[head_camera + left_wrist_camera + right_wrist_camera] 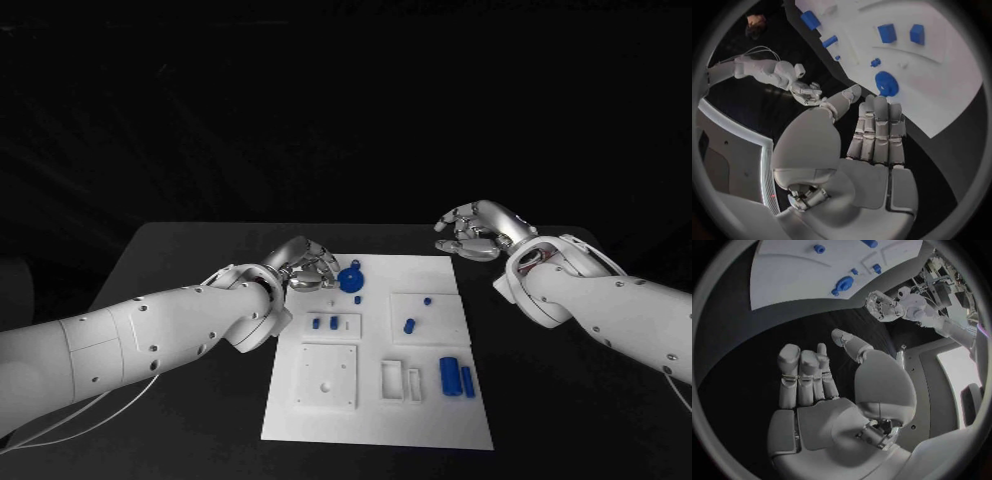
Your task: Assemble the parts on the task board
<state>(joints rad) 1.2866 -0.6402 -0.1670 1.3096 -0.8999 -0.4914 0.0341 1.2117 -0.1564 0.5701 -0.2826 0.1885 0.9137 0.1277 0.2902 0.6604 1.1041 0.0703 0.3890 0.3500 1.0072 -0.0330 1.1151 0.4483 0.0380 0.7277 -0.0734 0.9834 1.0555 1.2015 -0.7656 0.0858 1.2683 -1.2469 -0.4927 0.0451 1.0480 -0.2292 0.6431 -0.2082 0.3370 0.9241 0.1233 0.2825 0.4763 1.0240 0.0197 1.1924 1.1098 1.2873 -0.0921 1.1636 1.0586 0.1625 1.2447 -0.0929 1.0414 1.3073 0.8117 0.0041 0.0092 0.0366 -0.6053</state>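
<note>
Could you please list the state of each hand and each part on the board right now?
Left hand: open, holding nothing, beside the round part.
Right hand: open, fingers loosely curled, over the table past the board's far corner.
Round blue part: lying on the task board, untouched.
Two long blue parts: lying side by side, loose.
Small blue parts: sitting on two raised plates, one on the bare board.

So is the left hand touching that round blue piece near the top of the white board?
Apart. In the left wrist view, the left hand holds nothing, and white board shows between its fingers and the round blue piece.
</note>
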